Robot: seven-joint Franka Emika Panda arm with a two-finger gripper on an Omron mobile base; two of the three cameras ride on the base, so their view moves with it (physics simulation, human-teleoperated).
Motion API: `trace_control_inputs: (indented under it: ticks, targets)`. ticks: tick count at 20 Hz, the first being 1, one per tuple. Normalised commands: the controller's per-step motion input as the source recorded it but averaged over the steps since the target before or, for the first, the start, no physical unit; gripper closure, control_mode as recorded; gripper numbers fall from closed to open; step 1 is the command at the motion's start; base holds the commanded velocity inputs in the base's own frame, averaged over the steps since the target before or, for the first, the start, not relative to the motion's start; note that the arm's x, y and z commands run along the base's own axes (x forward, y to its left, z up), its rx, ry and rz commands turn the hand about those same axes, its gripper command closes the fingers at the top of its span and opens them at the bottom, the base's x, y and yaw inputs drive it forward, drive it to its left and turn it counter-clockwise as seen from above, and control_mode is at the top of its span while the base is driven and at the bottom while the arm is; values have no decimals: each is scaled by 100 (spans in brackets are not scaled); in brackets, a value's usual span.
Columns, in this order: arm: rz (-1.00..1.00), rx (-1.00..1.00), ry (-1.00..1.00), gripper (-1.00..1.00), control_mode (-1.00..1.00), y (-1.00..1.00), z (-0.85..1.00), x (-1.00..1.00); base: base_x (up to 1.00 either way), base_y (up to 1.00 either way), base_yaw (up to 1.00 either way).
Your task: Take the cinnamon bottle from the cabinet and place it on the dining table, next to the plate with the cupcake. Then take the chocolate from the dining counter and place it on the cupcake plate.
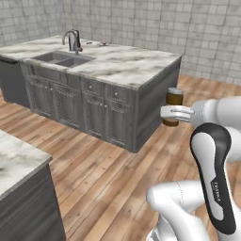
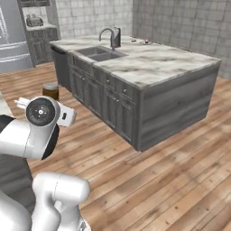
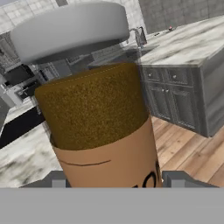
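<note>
The gripper [image 1: 172, 113] is clamped on the cinnamon bottle [image 1: 173, 106], its jaws held fairly wide apart by the jar's width. In the left base view the white fingers [image 1: 175, 113] wrap across the amber-brown body about halfway down, with the pale lid standing above them and the jar's base showing just below. The bottle sits upright in the grasp, held in the air above the wooden floor [image 1: 99, 169], touching nothing else.

In the hand view the cinnamon bottle [image 3: 103, 127] stands very close to the camera between the two dark fingertips [image 3: 56, 179], one at each lower side of its tan label. Its brown contents show through the upper body, and the pale lid tops it.

In the right base view the jar [image 2: 50, 91] peeks up behind the round wrist joint, lid and upper body visible, with the gripper [image 2: 34, 103] mostly hidden by the arm.

Ahead of the hand, well apart from it, stands the dining table [image 1: 127, 63], a marble-topped island with grey-brown panelled doors and drawers. A sink [image 1: 61, 59] is set into its top with a curved faucet [image 1: 71, 41] behind it. On the far part of the top, near the faucet, lies something small and reddish [image 1: 103, 43], too small to make out. A tiled wall rises behind the island
</note>
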Motion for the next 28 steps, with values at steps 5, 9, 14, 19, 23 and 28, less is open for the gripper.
trace_control_inputs:
  ticks: [5, 9, 14, 19, 23, 28]
  targets:
    - [0, 0, 0, 100, 100, 0, 0, 0, 41, -1, 18]
    - [0, 0, 0, 100, 100, 0, 0, 0, 64, -11, 16]
    - [0, 0, 0, 100, 100, 0, 0, 0, 81, -31, 1]
    - [0, 0, 0, 100, 100, 0, 0, 0, 83, -39, 0]
    - [0, 0, 0, 100, 100, 0, 0, 0, 87, -39, 0]
    - [0, 0, 0, 100, 100, 0, 0, 0, 88, -38, 1]
